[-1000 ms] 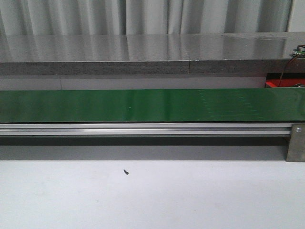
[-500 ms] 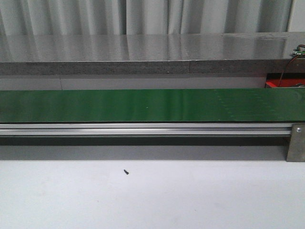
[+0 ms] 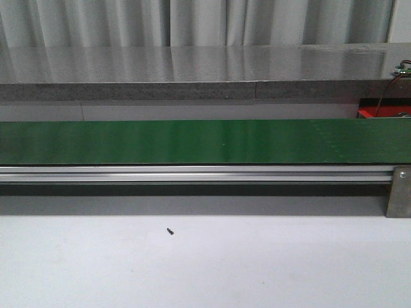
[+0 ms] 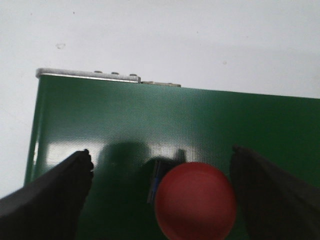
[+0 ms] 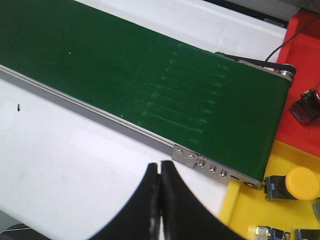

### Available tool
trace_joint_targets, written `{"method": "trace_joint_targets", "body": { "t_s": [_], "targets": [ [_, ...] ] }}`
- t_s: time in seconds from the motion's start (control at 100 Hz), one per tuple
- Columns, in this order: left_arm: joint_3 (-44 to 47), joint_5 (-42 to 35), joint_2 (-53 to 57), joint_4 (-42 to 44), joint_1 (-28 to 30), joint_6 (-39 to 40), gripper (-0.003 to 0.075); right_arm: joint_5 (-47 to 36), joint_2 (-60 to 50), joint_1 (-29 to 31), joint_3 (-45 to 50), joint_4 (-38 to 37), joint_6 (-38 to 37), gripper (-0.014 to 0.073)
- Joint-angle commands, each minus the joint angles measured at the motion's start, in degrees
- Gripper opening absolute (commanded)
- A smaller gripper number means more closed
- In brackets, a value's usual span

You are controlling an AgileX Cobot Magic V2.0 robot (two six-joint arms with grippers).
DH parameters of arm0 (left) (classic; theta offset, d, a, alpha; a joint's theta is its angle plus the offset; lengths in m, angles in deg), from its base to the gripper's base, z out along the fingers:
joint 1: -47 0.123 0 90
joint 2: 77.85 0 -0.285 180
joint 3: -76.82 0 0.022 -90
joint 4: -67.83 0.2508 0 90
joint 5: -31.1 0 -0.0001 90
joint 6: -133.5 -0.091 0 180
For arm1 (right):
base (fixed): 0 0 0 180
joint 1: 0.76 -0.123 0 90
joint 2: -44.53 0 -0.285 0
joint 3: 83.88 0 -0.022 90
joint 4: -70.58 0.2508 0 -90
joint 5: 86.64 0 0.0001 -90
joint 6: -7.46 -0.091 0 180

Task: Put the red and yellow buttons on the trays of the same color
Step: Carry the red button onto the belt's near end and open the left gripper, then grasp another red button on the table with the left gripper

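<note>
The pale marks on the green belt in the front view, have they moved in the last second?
Yes. The pale marks drifted right along the belt, toward the metal bracket.

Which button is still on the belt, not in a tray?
The red button, on the green belt between the left end effector's open fingers; the yellow button sits on the yellow tray.

Matte black hands: left hand (image 4: pixel 160 200) with broad blunt fingers, right hand (image 5: pixel 160 200) tapered.
</note>
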Motion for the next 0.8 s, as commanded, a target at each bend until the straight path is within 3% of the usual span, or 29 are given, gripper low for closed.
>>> {"method": "trace_joint_targets", "body": {
  "t_s": [0.0,0.26,0.59,0.79],
  "targets": [
    [-1.4,-2.8,5.4,-1.7,-0.4,-0.2,0.0573,-2.3,-0.7,0.0,-1.5,0.9,0.4,-0.0094],
    [-1.4,-11.0,10.8,-1.7,2.3,-0.2,0.0572,-2.3,-0.7,0.0,-1.5,0.9,0.4,-0.0094],
    [-1.6,-20.1,7.0,-1.8,14.3,-0.2,0.0571,-3.3,-0.3,0.0,-1.5,0.9,0.4,-0.0094],
    [-5.6,-19.2,0.5,-1.5,19.3,-0.2,0.0572,-3.8,-0.3,0.0,-1.5,0.9,0.4,-0.0094]
  ]
}}
